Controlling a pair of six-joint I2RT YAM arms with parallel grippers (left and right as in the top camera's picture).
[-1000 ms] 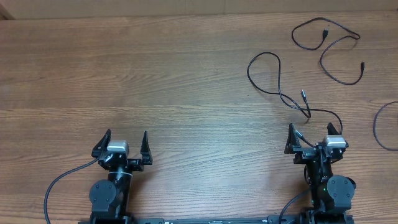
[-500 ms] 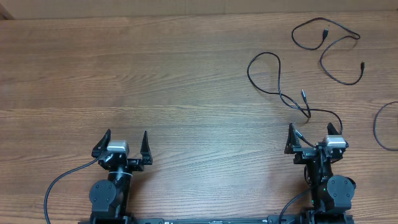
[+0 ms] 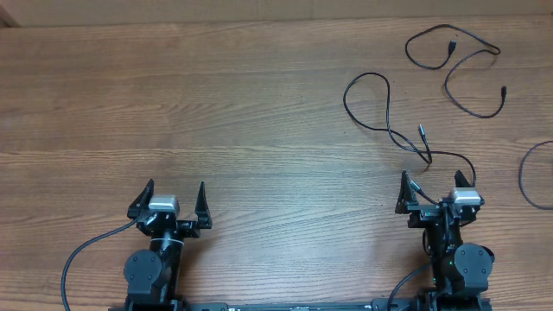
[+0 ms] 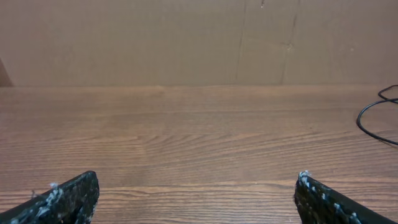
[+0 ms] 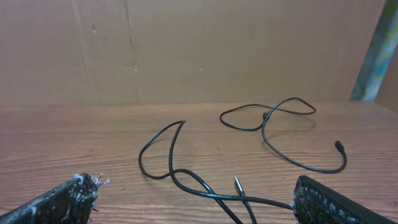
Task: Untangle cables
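Observation:
A thin black cable [image 3: 367, 108] loops on the wooden table right of centre; its strands cross near a metallic plug tip [image 3: 422, 131], and one end runs down beside my right gripper. In the right wrist view this cable [image 5: 180, 177] crosses itself just ahead of the jaws. A second thin black cable [image 3: 462, 60] curls at the far right back, and shows in the right wrist view [image 5: 273, 121]. My right gripper [image 3: 435, 183] is open and empty, just in front of the crossing. My left gripper [image 3: 170, 193] is open and empty at the front left.
A third black cord loop [image 3: 527, 177] lies at the right edge of the table. A cardboard wall [image 4: 186, 37] stands behind the table. A cable loop [image 4: 376, 118] shows at the right edge of the left wrist view.

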